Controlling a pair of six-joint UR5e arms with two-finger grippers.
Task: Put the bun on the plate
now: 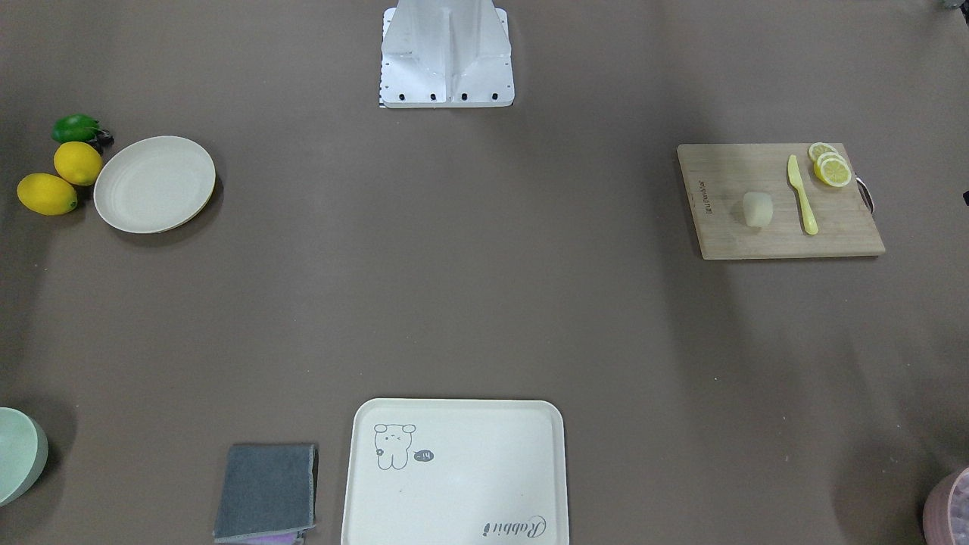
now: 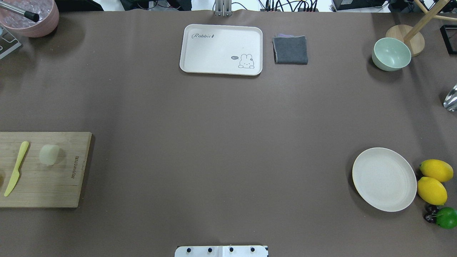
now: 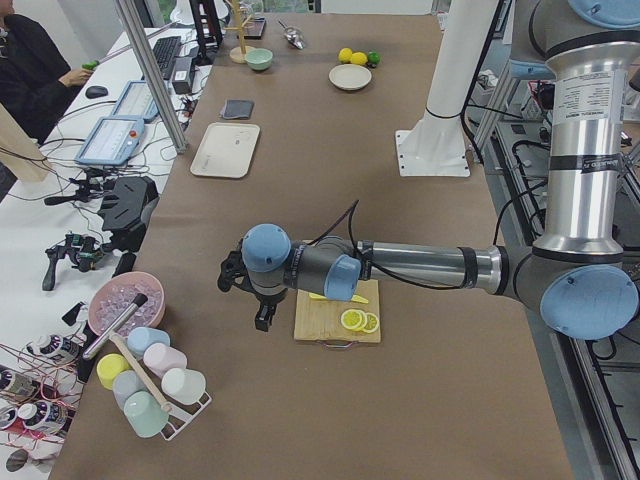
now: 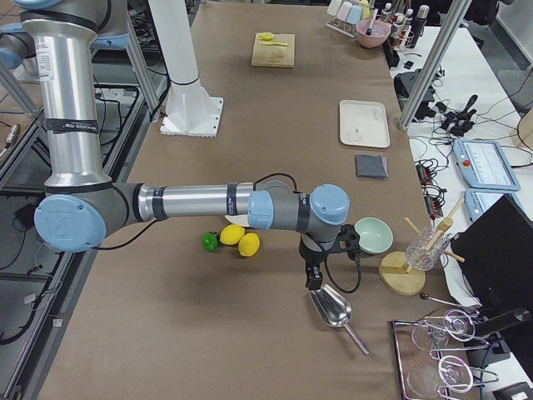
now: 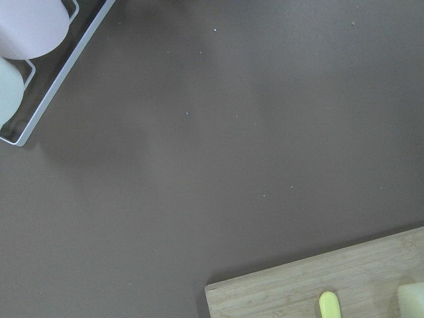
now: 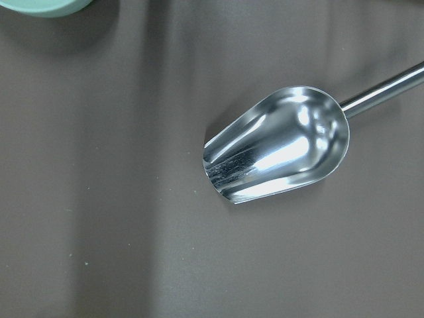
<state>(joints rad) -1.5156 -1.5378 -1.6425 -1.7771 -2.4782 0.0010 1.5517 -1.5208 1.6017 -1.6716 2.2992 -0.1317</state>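
We see one bun (image 2: 49,154) on the single cutting board (image 2: 53,185), well apart from one plate (image 2: 383,179) beside two lemons (image 2: 436,170); beyond, one tray (image 2: 214,53). Whether the left gripper (image 3: 262,320) or right gripper (image 4: 313,282) is parted or holds anything, we cannot tell.

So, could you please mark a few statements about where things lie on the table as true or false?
1. The bun lies on the wooden cutting board. True.
2. The knife lies between the bun and the lemon slices. True.
3. One of the lemon slices lies on the plate. False: the plate holds nothing; the lemon slices are on the cutting board.
4. The grey cloth lies on the tray. False: it lies on the table beside the tray.
5. Two whole lemons sit beside the plate. True.
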